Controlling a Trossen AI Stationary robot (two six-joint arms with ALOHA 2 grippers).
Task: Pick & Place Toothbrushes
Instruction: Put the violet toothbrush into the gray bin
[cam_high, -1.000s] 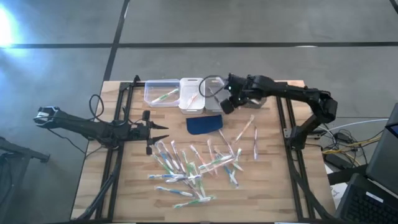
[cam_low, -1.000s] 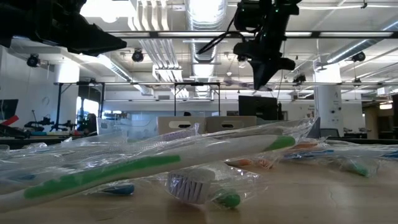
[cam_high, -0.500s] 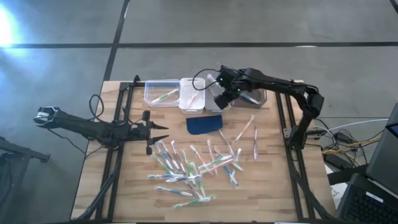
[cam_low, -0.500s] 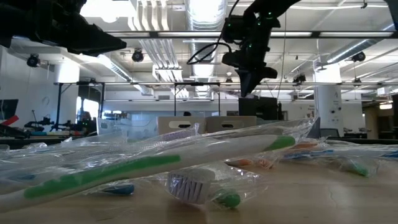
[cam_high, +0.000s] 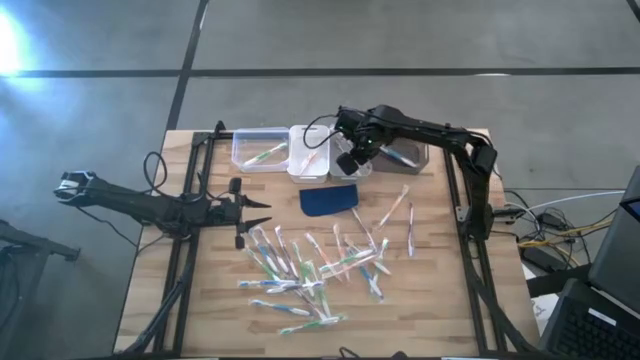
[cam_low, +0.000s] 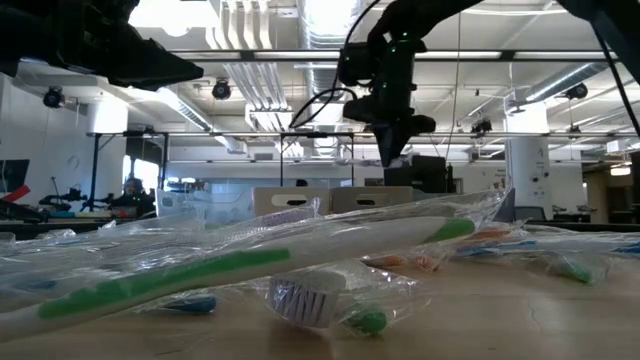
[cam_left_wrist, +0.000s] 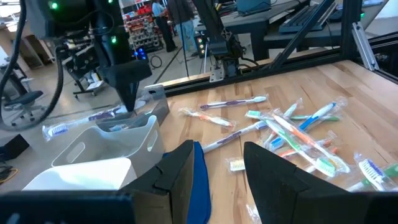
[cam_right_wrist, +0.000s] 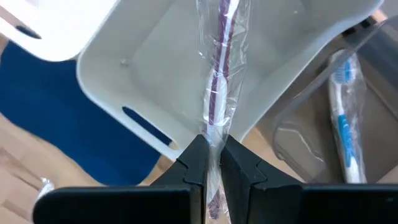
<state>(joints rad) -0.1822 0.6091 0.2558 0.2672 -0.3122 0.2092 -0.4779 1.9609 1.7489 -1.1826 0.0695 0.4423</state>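
The right tool (cam_right_wrist: 211, 163) has its two dark fingers (cam_right_wrist: 194, 163) pinched tight on a wrapped toothbrush with a purple stripe (cam_right_wrist: 219, 93), which reaches forward from the fingertips over the open white bin (cam_right_wrist: 155, 81). In the high view the right tool (cam_high: 349, 158) hangs over the row of bins at the far edge of the counter (cam_high: 440, 300), above the bin just to the right of the one holding an orange-accented brush (cam_high: 310, 157). Beside the white bin stands a clear bin (cam_right_wrist: 298, 140) with a blue-and-white brush (cam_right_wrist: 346, 121) lying in it, and on the nearer side of the white bin a dark blue pad (cam_right_wrist: 74, 118) lies flat on the wood. At the left end of the row, a clear bin (cam_high: 258, 150) holds a green-accented brush (cam_high: 263, 155). The loose toothbrushes (cam_high: 300, 270) lie scattered across the middle and near part of the counter, many overlapping in their clear wrappers, with a few set apart toward the right (cam_high: 398, 208). The left tool (cam_high: 258, 212) waits high at the left side of the counter, its fingers (cam_left_wrist: 180, 171) parted with nothing between them, pointing toward the pile.
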